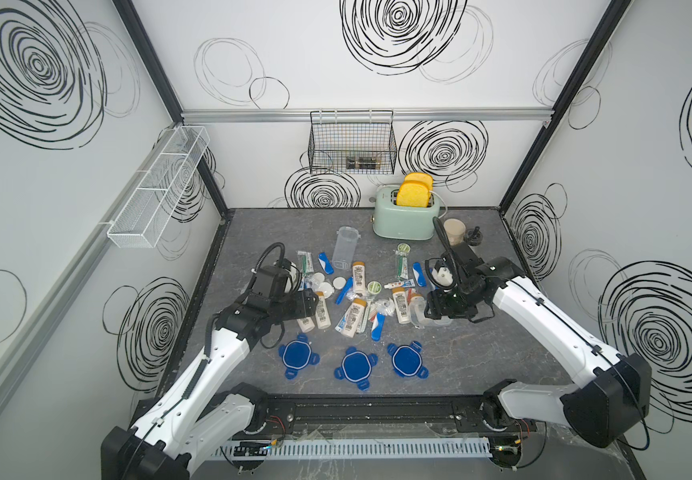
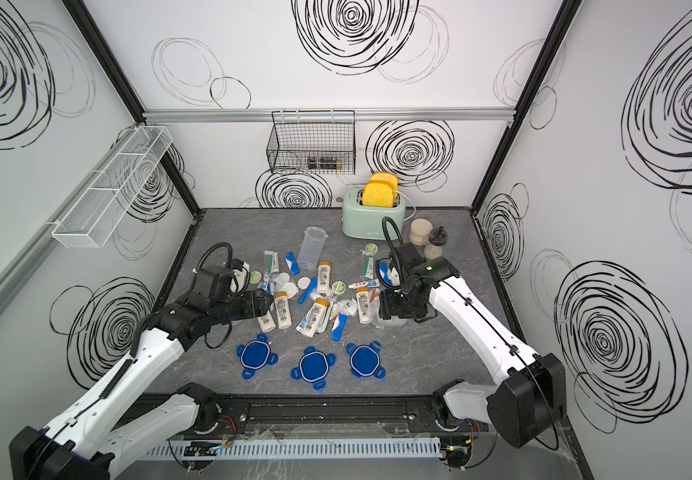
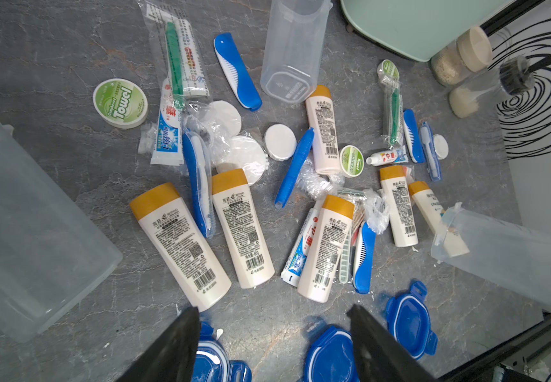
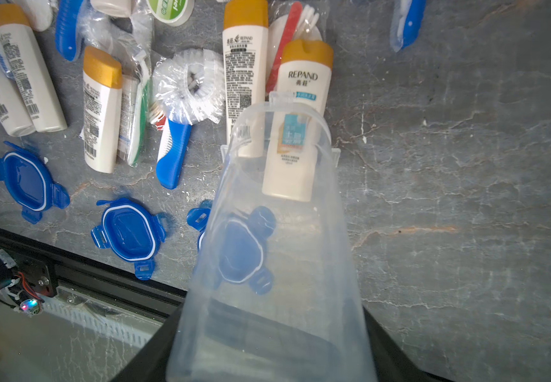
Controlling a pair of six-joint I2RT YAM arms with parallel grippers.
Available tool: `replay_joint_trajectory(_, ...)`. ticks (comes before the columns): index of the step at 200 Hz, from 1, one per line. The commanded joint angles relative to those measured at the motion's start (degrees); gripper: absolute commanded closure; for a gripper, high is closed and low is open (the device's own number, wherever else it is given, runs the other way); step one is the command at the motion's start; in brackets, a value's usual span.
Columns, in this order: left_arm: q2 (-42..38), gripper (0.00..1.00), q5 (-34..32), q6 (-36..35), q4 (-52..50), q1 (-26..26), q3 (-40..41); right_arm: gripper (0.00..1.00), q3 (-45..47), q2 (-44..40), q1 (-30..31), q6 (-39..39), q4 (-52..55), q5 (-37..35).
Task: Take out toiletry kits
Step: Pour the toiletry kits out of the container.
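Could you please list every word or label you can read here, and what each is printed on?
"Towel": round green tin.
"REPAND": cream bottle partly inside the clear jar.
Too small to read: fine print on the other cream bottles, lettering on the toothpaste tubes.

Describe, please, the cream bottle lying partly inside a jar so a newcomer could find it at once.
Start at the mint-green toaster at the back, then come forward to the clear jar tilted in the right pincer. The cream bottle pokes from its mouth, tan cap outward. Unlike the other bottles' barcoded backs, it shows its front label.
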State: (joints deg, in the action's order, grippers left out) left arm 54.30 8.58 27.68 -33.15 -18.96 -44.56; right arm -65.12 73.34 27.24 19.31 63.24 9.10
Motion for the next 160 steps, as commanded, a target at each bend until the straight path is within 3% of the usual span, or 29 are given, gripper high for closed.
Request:
replay_joint_trajectory(1, 0.0, 0.25, -1.2, 0.4, 0.3, -0.5, 0.3, 0.72, -0.1, -1.5, 0.3, 0.4, -0.2, 0.3)
replay_joint_trajectory(38, 0.1, 0.25, -1.3, 0.4, 0.3, -0.6, 0.2, 0.72, 0.0, -2.9, 0.5, -0.4, 0.7, 3.4)
replay_joint_trajectory(90, -0.2, 0.25, -1.5, 0.4, 0.1, -0.7, 0.2, 0.72, -0.2, -4.4, -0.5, -0.3, 0.0, 0.1)
replay_joint_trajectory(119, -0.4, 0.25, -1.8, 0.4, 0.0, -0.7, 0.1, 0.72, 1.0, -6.5, -3.0, 1.5, -4.2, -9.1)
replay_joint_trajectory(160, -0.7, 0.25, -2.2, 0.4, 0.0, -0.9, 0.1, 0.71, 4.7, -9.5, -9.0, 2.7, -11.0, -13.7)
